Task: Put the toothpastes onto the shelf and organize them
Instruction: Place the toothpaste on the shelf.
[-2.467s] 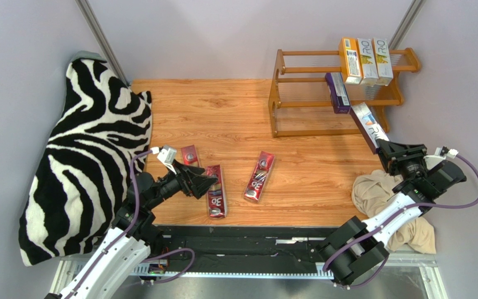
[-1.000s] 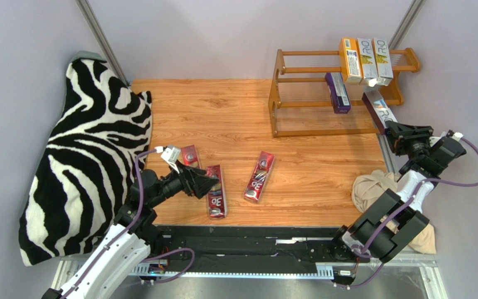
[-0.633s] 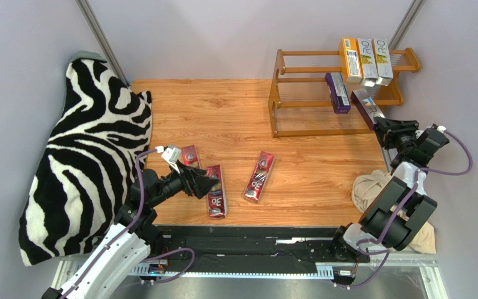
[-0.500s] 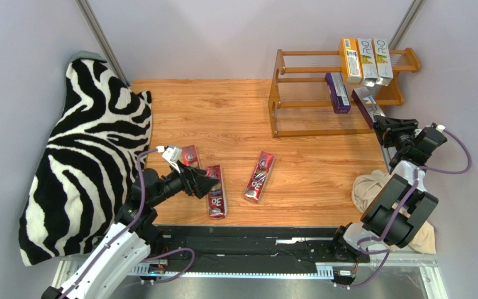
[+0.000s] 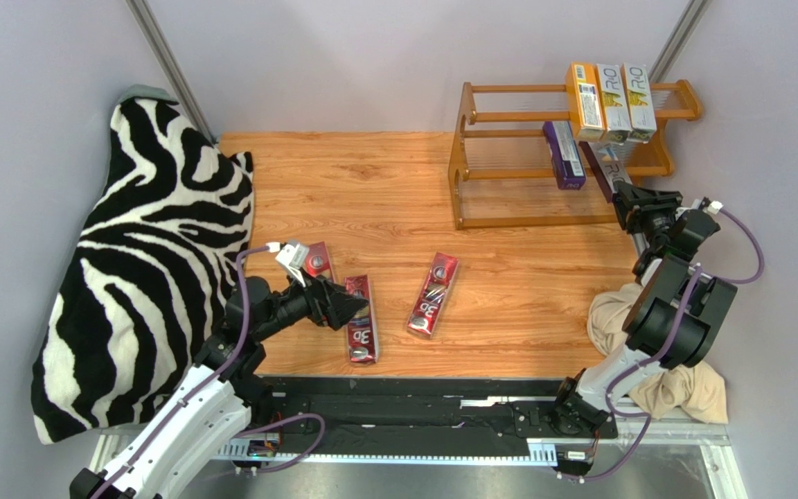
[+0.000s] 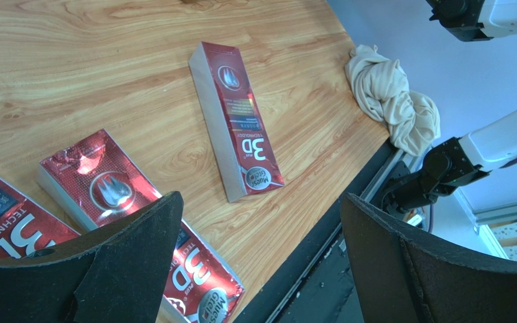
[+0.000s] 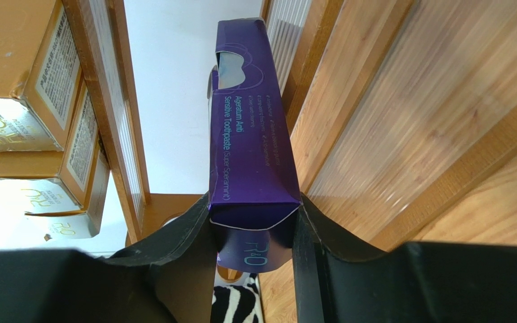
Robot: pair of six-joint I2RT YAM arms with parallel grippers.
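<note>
Presently the left gripper hangs with jaws spread above three glossy red cartons lying flat on the wood-grain table. Farther off, the right gripper pinches a slim purple carton by its end, the far end between the tiers of the shelf. Risk: the carton may snag and tip, since the tiers are thin rods and the cardboard is slick.

Pale lilac walls around a wood-grain tabletop
</note>
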